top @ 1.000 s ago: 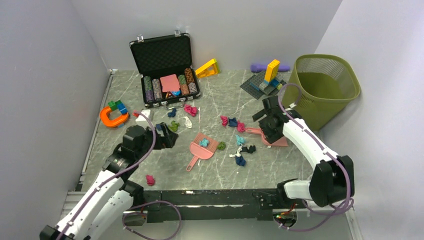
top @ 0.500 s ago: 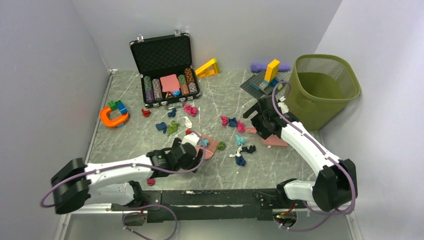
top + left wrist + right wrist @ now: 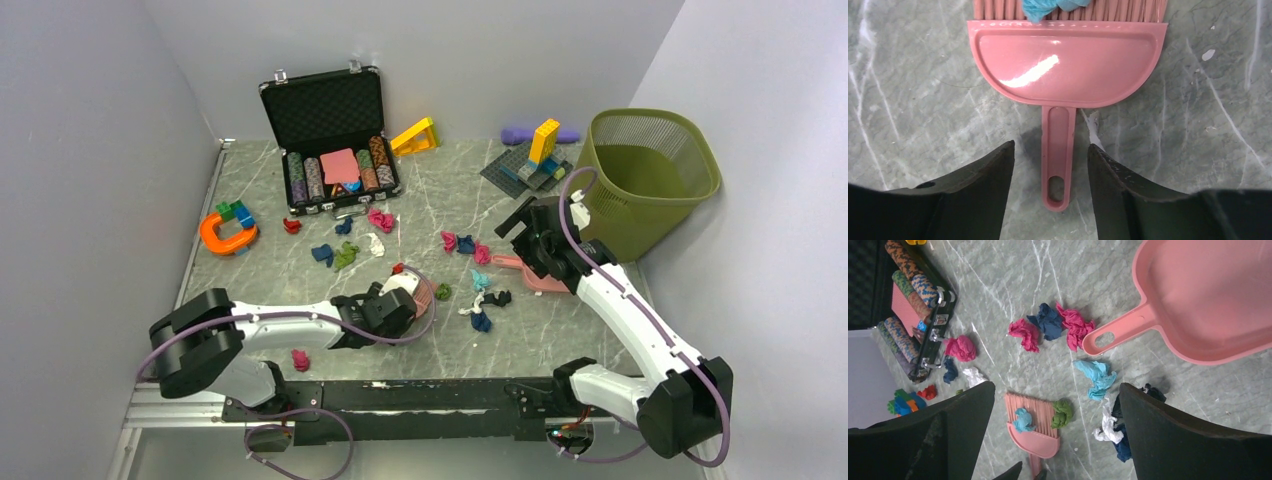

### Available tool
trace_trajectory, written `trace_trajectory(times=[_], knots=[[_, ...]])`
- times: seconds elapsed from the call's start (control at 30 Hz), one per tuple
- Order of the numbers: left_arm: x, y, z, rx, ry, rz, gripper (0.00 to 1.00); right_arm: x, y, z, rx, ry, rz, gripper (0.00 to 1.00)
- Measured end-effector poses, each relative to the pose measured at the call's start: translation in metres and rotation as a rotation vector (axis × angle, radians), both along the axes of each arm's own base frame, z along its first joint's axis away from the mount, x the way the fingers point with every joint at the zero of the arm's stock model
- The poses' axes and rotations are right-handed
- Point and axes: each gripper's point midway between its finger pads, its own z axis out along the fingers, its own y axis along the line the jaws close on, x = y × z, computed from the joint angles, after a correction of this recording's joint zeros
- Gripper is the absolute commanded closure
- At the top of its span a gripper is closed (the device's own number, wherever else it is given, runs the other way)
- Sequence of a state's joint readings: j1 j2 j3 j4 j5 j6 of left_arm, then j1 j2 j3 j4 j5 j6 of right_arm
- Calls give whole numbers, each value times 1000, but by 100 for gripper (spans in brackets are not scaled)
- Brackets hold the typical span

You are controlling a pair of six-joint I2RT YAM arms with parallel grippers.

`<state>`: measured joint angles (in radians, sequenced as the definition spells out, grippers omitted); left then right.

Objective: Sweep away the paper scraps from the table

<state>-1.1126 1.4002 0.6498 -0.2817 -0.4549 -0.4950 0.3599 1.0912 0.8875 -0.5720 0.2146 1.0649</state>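
Paper scraps lie across the middle of the table (image 3: 260, 300): a magenta wad (image 3: 380, 218), a dark blue one (image 3: 322, 254), a white and blue clump (image 3: 481, 321), a magenta one near the front (image 3: 299, 359). A teal wad (image 3: 1023, 420) rests on the bristles of a pink brush (image 3: 1065, 65). My left gripper (image 3: 1050, 145) is low over the table and open, a finger either side of the brush handle (image 3: 1058, 130) with gaps on both sides. My right gripper (image 3: 1056, 385) hangs open above more scraps, by the handle of a pink dustpan (image 3: 1208, 295).
An open black case of poker chips (image 3: 330, 150) stands at the back. A green mesh bin (image 3: 650, 170) sits at the back right, with building blocks (image 3: 535, 160) beside it. An orange horseshoe toy (image 3: 225, 235) lies at the left, a yellow wedge (image 3: 415, 135) by the case.
My left arm swung down and right from the left-hand scraps to the brush handle, and its jaws narrowed around the handle. My right gripper shifted slightly over the dustpan.
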Motion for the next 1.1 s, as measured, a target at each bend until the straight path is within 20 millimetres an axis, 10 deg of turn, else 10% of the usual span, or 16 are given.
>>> trace_trajectory(times=[0.33, 0.77, 1.1], knots=[[1, -26, -6, -50, 49, -29, 100, -4, -3, -5, -14, 4, -1, 0], [0, -8, 2, -60, 148, 26, 100, -6, 2, -8, -16, -17, 60, 0], [9, -18, 82, -50, 137, 0, 100, 5, 17, 8, 7, -110, 157, 1]])
